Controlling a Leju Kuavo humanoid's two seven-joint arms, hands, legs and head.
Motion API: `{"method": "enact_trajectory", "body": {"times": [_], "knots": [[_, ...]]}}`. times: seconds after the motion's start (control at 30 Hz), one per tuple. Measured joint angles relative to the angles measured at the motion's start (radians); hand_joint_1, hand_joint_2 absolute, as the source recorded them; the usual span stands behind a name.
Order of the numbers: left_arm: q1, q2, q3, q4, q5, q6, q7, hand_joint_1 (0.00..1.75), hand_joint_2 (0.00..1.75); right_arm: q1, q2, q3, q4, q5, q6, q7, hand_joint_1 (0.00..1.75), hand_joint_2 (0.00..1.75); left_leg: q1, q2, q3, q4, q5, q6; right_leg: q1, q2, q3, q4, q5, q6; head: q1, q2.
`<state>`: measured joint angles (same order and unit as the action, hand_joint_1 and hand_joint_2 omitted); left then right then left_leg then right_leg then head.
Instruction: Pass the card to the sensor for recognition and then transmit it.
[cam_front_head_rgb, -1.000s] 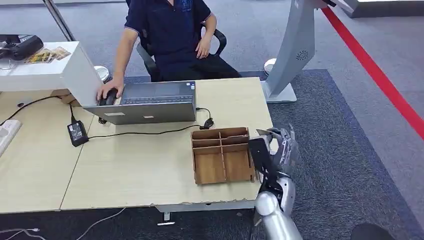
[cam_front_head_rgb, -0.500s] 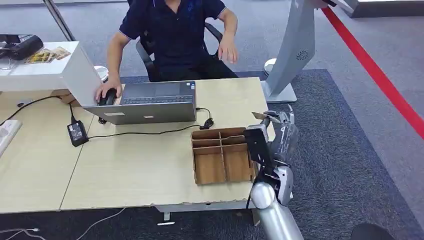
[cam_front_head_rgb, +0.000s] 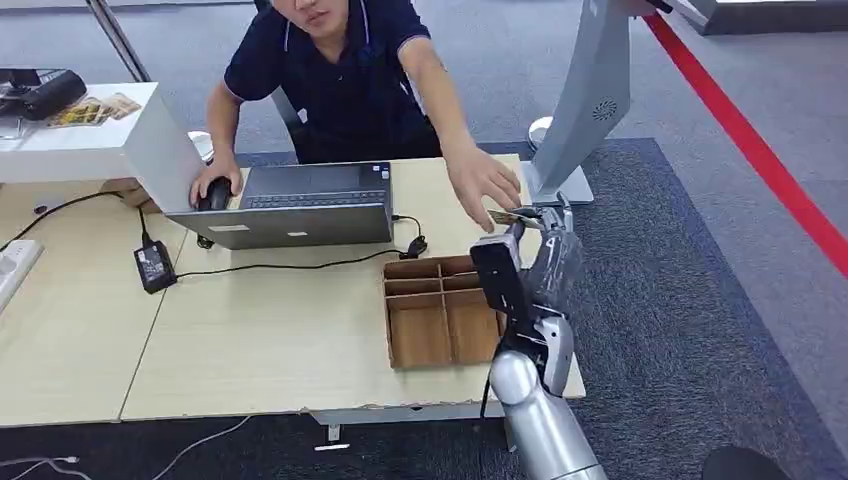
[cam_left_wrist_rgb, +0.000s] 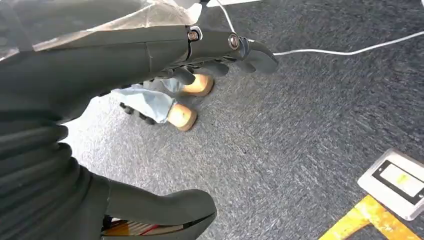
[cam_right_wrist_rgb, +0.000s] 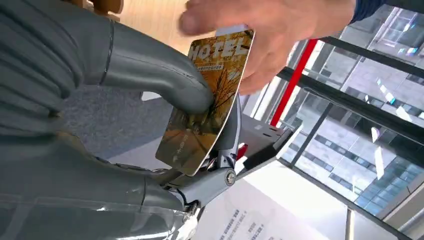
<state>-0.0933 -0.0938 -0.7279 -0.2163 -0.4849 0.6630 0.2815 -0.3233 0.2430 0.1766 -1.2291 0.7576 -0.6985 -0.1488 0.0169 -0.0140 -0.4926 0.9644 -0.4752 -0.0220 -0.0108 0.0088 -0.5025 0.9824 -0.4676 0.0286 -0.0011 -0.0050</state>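
the right robot hand (cam_front_head_rgb: 545, 240) has climbed over the last second from beside the brown wooden divided tray (cam_front_head_rgb: 441, 310) to above the far edge of the pale wooden bench (cam_front_head_rgb: 300, 330), and it still pinches the golden-brown hotel key card (cam_right_wrist_rgb: 207, 102) between its thick grey thumb and its darker fingers (cam_right_wrist_rgb: 231, 131). in the head view the card (cam_front_head_rgb: 514, 217) juts from the top of the robot hand toward the person. the seated person in the dark blue shirt has leaned in, and their outstretched hand (cam_front_head_rgb: 484, 184), which a second ago lay back near their body, now reaches the card's far end; in the right wrist view that hand (cam_right_wrist_rgb: 265, 30) closes around the card's upper edge, just beyond the robot thumb. i judge this to be the handover: the card is shared by both, and the release is not yet made. letting go early could drop it on the bench. the left robot hand (cam_left_wrist_rgb: 115, 65) hangs over grey carpet, fingers held open, gripping nothing.
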Motion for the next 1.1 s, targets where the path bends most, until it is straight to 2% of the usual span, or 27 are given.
{"method": "enact_trajectory", "body": {"times": [0.47,0.5,0.73,0.77,0.87,0.9,1.1], "knots": [[0.0,0.0,-0.011,0.0,0.0,0.0,-0.002,0.0,1.75,-0.01,0.008,0.002,0.043,-0.007,0.0,-0.013,1.75,1.75,0.0,0.0,0.0,0.0,0.0,0.0,0.0,0.0,0.0,0.0,0.0,0.0,0.0,0.0],[0.0,0.0,-0.013,0.0,0.0,0.0,-0.002,0.0,1.75,-0.01,0.008,0.002,0.043,-0.007,0.0,-0.013,0.02,1.75,0.0,0.0,-0.001,0.0,0.0,0.0,0.0,0.0,0.0,0.0,0.0,0.0,0.0,0.0],[-0.001,0.0,-0.014,0.0,0.003,0.0,-0.002,0.0,1.75,-0.01,0.008,0.002,0.051,0.013,0.0,-0.008,0.0,1.75,0.0,0.0,-0.001,0.0,0.0,0.0,0.0,0.0,-0.001,0.0,0.0,0.0,0.0,0.0],[-0.001,0.0,-0.014,0.0,0.003,0.0,-0.002,0.0,1.75,-0.01,0.008,0.002,0.051,0.018,0.0,-0.008,0.0,0.0,0.0,0.0,-0.001,0.0,0.0,0.0,0.0,0.0,-0.001,0.0,0.0,0.0,0.0,0.0],[-0.001,0.0,-0.014,0.0,0.003,0.0,-0.002,0.0,1.75,-0.01,0.009,-0.002,0.051,0.033,0.0,-0.008,0.0,0.0,0.0,0.0,-0.001,0.0,0.0,0.0,0.0,0.0,-0.001,0.0,0.0,0.0,0.0,0.0],[-0.001,0.0,-0.015,0.0,0.003,0.0,-0.002,0.0,1.75,-0.01,0.009,-0.002,0.051,0.034,0.0,-0.008,0.0,1.75,0.0,0.0,-0.001,0.0,0.0,0.0,0.0,0.0,-0.001,0.0,0.0,0.0,0.0,0.0],[-0.001,0.0,-0.015,0.0,0.007,0.0,-0.001,0.0,1.75,-0.004,0.009,-0.001,0.051,0.022,0.0,-0.008,0.0,1.75,0.0,0.0,-0.001,0.0,0.0,0.0,0.0,0.0,-0.001,0.0,0.0,0.0,0.0,0.0]]}}
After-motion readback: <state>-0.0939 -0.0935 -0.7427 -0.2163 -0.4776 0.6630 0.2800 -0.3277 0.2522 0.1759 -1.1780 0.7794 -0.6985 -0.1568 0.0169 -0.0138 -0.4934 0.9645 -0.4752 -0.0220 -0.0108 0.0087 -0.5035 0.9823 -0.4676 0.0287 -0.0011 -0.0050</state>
